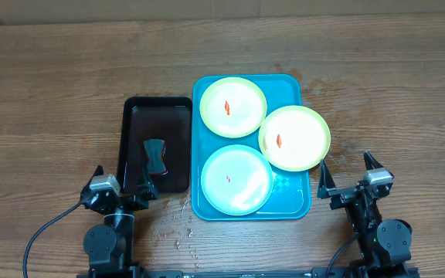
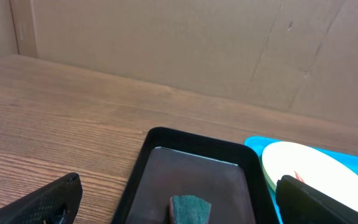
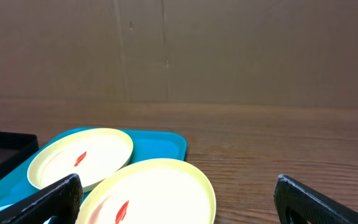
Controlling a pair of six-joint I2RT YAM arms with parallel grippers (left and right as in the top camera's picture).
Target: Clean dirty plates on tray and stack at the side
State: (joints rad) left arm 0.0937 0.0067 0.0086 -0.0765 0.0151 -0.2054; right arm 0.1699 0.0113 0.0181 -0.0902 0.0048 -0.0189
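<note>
Three plates sit on the turquoise tray [image 1: 293,202], each with a red smear. One yellow-green plate [image 1: 232,106] is at the far left. A second yellow-green plate [image 1: 294,137] overhangs the tray's right rim. A mint-white plate [image 1: 236,178] is at the near left. My left gripper [image 1: 121,188] is open and empty at the near end of the black tray [image 1: 157,113], which holds a green sponge [image 1: 154,156]. My right gripper [image 1: 348,176] is open and empty, just near-right of the turquoise tray. The right wrist view shows two plates [image 3: 79,158] [image 3: 157,193]; the left wrist view shows the sponge [image 2: 190,208].
Water drops [image 1: 178,224] lie on the wooden table in front of the trays. A cardboard wall [image 3: 179,50] stands behind the table. A black cable [image 1: 49,228] runs along the near left.
</note>
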